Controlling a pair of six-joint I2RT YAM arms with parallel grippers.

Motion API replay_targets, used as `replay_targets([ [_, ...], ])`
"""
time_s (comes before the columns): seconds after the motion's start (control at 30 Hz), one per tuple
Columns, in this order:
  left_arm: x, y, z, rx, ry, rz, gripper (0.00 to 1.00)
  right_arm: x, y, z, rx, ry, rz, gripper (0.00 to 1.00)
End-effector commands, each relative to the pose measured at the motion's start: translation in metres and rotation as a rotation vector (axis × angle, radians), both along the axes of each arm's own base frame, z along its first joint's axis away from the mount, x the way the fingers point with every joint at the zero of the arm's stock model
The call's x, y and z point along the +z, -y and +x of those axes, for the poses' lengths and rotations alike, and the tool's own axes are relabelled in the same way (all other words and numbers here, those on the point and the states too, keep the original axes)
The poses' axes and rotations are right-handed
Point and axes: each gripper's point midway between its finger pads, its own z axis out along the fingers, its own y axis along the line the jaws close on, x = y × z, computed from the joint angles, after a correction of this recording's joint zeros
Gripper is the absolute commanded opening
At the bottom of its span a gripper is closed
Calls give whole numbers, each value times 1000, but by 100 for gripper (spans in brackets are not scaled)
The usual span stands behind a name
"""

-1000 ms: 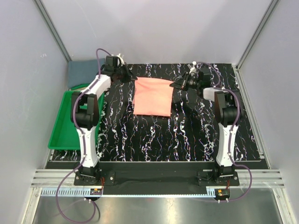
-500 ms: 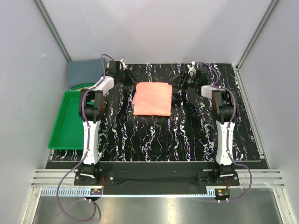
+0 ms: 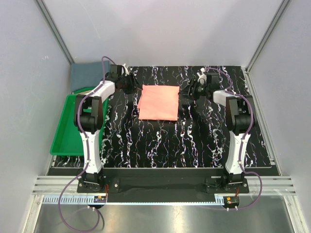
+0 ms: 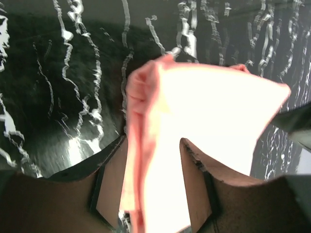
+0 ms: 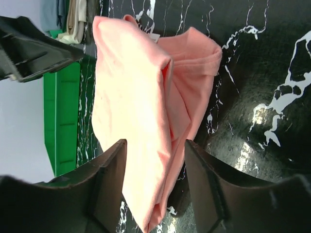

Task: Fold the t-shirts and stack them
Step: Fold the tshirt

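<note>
Two sets of jaws, both spread wide: left gripper at the upper-left corner of the folded salmon-pink t-shirt, right gripper at its upper-right corner. Pink shirt lies flat, centre-top of frame. Slate blue-grey t-shirt lies upper left, behind the green tray.

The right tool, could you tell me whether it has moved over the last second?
Yes. The right tool has come down a little, staying beside the pink t-shirt.
</note>
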Motion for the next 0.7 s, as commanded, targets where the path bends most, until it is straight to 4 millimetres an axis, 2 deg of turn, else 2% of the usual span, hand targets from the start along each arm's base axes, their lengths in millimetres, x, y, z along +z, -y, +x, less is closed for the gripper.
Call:
replay_targets([
  [0.0, 38, 6, -3, -30, 126, 54, 51, 14, -6, 5, 32, 51, 6, 56],
  [0.07, 35, 17, -5, -59, 128, 55, 50, 5, -9, 8, 47, 31, 30, 53],
  [0.13, 27, 26, -5, -96, 127, 59, 49, 7, -11, 16, 45, 39, 51, 50],
  [0.17, 23, 31, -1, -106, 131, 61, 49, -1, -12, 19, 41, 29, 47, 48],
  [0.2, 20, 31, 2, -102, 130, 67, 49, 2, -11, 27, 37, 44, 48, 46],
  [0.23, 17, 32, 5, -98, 129, 71, 48, -9, -12, 30, 34, 26, 46, 43],
  [0.27, 20, 32, 13, -93, 143, 69, 48, -12, -12, 34, 31, 21, 45, 39],
  [0.3, 6, 33, 16, -95, 124, 72, 48, -8, -13, 42, 29, 36, 49, 36],
  [0.37, -3, 33, 25, -91, 119, 79, 47, -21, -13, 48, 13, 6, 51, 30],
  [0.4, -8, 31, 28, -80, 116, 91, 47, -20, -13, 54, 3, 14, 48, 29],
  [0.47, -18, 27, 34, -61, 97, 108, 47, -31, -8, 60, -36, -5, 23, 24],
  [0.67, -39, 4, 44, 33, 34, 115, 47, -44, -6, 68, -72, -33, 3, 21],
])
